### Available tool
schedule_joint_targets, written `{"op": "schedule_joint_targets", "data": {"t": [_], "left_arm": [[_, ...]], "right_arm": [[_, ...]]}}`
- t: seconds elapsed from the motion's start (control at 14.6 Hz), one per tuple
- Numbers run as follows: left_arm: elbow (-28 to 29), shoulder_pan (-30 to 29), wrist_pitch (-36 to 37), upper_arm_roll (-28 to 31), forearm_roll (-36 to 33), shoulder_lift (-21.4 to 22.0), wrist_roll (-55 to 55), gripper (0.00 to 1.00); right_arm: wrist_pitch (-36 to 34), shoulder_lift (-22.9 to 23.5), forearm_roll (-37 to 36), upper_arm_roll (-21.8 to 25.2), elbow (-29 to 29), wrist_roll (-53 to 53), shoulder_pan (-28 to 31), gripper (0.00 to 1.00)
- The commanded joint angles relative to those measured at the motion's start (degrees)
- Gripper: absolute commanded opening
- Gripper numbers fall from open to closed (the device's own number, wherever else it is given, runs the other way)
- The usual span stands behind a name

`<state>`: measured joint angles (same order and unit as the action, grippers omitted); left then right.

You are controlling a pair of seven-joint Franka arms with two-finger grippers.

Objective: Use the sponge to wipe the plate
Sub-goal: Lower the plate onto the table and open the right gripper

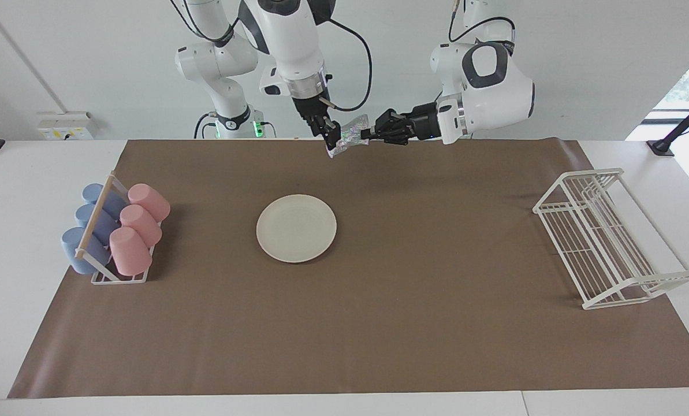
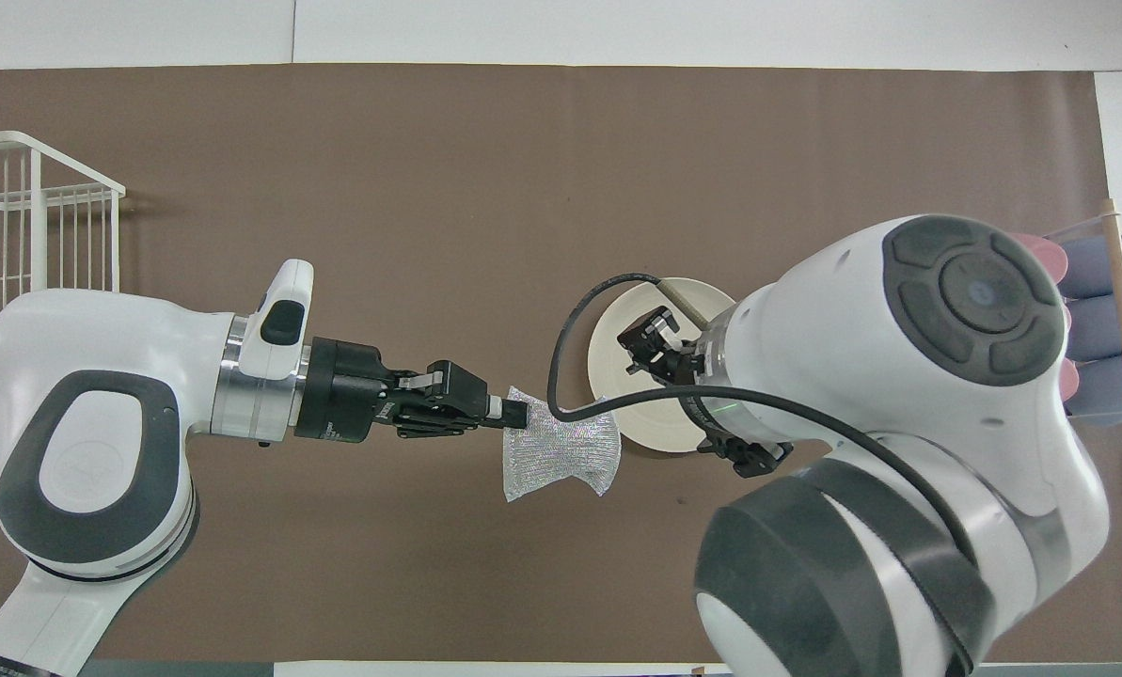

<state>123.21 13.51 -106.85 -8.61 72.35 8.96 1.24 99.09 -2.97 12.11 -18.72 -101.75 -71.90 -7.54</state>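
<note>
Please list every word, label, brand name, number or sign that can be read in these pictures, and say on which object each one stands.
No text can be read on the plate, the sponge, the cups or the wire rack.
The left arm carries small print at its base, cut off and too small to read.

Bright, even indoor light; both views sharp.

Daylight glares through a window at the facing view's upper edge toward the left arm's end, blown out white. The flat brown paper mat (image 1: 379,323) shows only soft, faint shadows beside the round cream-white plate (image 1: 296,228) and the white wire rack (image 1: 607,237). The glossy white arm shells carry mild highlights. No motion blur shows.
</note>
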Motion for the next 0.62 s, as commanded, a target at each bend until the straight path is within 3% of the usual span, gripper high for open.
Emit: {"op": "schedule_joint_targets", "data": {"t": [0.0,0.21,0.55], "left_arm": [[1.51,0.12,-0.9,0.43,0.25,1.76,-2.03,0.0],[0.72,0.29,-3.61,0.35,-6.93,1.41,-6.76,0.0],[-2.45,1.17,-6.88,-1.15,-23.81,0.62,-18.71,0.0]], "right_arm": [[-0.82,-0.99,-1.03,-0.53,-0.12,14.18,6.63,1.0],[-2.4,-0.99,-1.03,-0.44,-0.12,32.21,13.41,1.0],[-2.41,-0.9,-1.03,-0.36,-0.21,48.23,17.56,1.0]]}}
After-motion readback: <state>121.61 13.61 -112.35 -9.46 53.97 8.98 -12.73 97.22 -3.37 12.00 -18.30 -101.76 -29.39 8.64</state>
